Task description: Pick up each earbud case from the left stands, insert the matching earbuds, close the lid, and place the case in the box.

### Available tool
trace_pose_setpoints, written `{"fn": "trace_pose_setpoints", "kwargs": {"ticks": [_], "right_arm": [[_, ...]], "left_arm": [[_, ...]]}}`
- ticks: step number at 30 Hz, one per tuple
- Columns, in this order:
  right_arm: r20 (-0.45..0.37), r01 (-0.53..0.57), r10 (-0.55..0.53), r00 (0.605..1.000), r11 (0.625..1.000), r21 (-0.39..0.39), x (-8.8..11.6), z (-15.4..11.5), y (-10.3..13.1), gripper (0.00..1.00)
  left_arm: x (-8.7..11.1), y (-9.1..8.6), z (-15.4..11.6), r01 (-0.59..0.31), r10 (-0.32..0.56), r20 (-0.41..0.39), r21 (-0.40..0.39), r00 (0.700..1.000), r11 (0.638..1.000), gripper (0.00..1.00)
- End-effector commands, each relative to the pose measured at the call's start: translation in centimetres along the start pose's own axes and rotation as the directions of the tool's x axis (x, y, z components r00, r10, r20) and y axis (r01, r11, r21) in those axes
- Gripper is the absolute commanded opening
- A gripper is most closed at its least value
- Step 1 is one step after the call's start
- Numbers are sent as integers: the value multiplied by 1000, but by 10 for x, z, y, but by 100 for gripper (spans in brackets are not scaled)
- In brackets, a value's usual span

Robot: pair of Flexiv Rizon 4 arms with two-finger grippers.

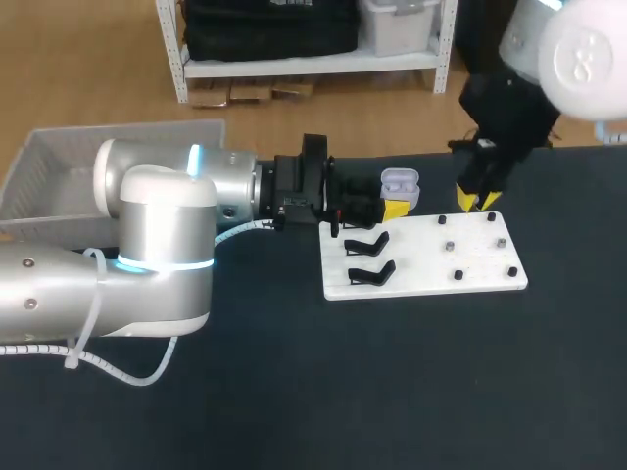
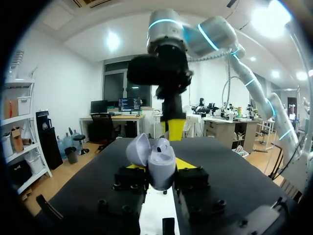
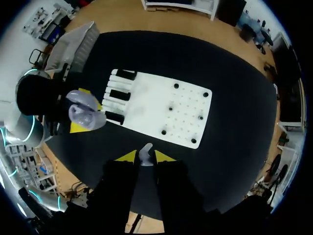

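A lavender earbud case (image 1: 400,183) with its lid open is held upright above the table, just beyond the far left corner of the white board (image 1: 470,262). My left gripper (image 1: 395,209) is shut on its base. In the left wrist view the case (image 2: 159,164) sits between the fingers, and my right gripper (image 2: 173,128) hangs ahead of it. My right gripper (image 1: 478,201) hovers over the board's far edge, to the right of the case. It is shut on a small pale earbud (image 3: 145,152) between its yellow tips. The case (image 3: 85,112) is off to one side of it.
Three empty black stands (image 1: 367,242) (image 1: 371,275) sit on the board's left part, with several small black pegs on its right part. A grey mesh box (image 1: 59,162) stands at the table's far left, behind my left arm.
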State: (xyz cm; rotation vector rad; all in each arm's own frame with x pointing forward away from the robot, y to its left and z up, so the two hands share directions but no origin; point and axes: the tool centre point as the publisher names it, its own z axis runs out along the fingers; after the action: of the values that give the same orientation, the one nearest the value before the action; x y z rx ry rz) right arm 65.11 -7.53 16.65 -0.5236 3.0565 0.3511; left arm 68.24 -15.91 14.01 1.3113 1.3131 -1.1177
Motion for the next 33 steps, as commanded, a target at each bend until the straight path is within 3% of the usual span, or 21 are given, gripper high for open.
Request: {"fn": "trace_pose_setpoints", "kwargs": {"ticks": [1,7,17,33], "right_arm": [[3,44,-44,999,999,28,6,-34,21,0],[8,132,-132,991,991,10,-2,-53,52,0],[-6,274,-274,962,961,22,-23,-43,87,0],[7,357,-357,934,934,36,-35,-20,89,0]], "left_arm": [[2,-1,0,-5,5,9,-6,1000,1000,0],[2,-1,0,-5,5,9,-6,1000,1000,0],[2,-1,0,-5,5,9,-6,1000,1000,0],[2,-1,0,-5,5,9,-6,1000,1000,0]]}}
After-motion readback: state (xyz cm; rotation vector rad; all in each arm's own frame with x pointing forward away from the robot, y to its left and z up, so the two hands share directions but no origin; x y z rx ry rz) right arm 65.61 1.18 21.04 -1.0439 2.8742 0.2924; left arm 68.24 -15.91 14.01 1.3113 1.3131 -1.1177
